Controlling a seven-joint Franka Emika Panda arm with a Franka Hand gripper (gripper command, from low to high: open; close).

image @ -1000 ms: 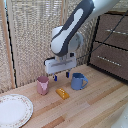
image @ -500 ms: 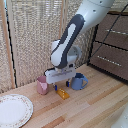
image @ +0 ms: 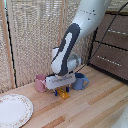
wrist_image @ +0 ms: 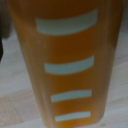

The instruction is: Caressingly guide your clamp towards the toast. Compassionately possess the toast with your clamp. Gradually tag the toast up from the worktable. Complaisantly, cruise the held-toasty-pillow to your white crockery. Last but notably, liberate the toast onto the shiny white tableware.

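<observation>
A white robot arm reaches down with its gripper [image: 62,89] low over the toast [image: 63,93], an orange block lying on the wooden counter [image: 95,107]. I cannot tell whether the fingers are closed on it. Up close, the toast [wrist_image: 67,65] fills the wrist view, orange with pale stripes. A pink mug [image: 40,83] and a blue mug [image: 80,81] flank the gripper. The white plate [image: 14,110] sits well apart, toward the exterior view's left.

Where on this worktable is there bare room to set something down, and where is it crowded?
Bare planks lie between the white plate and the toast, and across the worktable toward the exterior view's right. It is crowded where the hand sits over the toast between the pink mug and blue mug.
</observation>
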